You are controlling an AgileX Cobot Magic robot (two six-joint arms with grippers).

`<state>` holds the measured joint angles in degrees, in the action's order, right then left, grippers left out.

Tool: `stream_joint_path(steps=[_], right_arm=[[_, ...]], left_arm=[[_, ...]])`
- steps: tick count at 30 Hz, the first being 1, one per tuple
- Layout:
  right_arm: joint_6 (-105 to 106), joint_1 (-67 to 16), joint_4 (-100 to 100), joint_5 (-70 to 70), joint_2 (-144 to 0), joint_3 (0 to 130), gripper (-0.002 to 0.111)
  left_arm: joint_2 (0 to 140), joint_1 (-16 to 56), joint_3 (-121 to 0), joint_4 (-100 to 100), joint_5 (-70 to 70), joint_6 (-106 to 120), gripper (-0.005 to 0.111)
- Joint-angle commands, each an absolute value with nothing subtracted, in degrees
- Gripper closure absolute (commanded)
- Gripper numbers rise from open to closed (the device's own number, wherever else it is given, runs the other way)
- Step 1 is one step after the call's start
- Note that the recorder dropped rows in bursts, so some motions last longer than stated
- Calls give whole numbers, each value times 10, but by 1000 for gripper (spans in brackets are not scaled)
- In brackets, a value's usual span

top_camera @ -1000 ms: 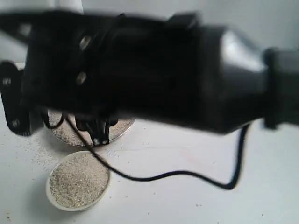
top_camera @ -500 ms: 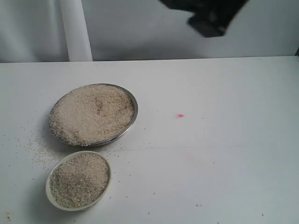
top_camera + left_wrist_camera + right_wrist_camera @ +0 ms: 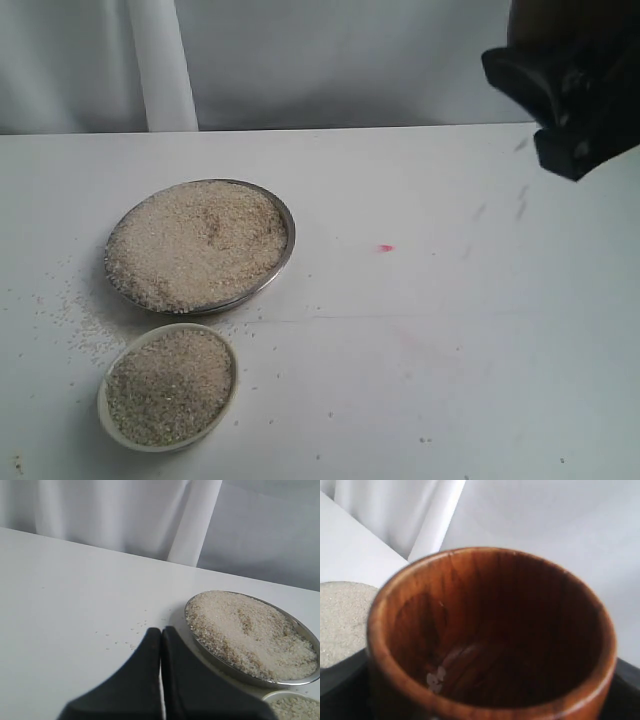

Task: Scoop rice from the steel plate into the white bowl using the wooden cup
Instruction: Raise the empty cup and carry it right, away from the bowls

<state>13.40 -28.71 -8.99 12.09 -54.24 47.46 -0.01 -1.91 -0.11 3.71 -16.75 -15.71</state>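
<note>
Rice (image 3: 170, 385) fills the bowl (image 3: 102, 402) and heaps the plate (image 3: 289, 240); my right jaws pinch the near-empty cup (image 3: 490, 630), left jaws pressed together.

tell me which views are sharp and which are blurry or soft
Exterior view: steel plate and white bowl sharp, the right arm a dark blur at the edge. Left wrist view: left gripper soft up close, plate crisp. Right wrist view: wooden cup fills the frame, its rim blurred.
</note>
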Motion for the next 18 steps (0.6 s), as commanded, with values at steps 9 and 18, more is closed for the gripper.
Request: stream_joint_path(steps=[9,18], right_arm=[[69,-226,-19,-207,-590,273,108],[39,-226,-19,-328,-711,215,108]], left_arm=[[0,-16,0,35,-164,-158,107],[0,-16,0,35,-164,-158,107]])
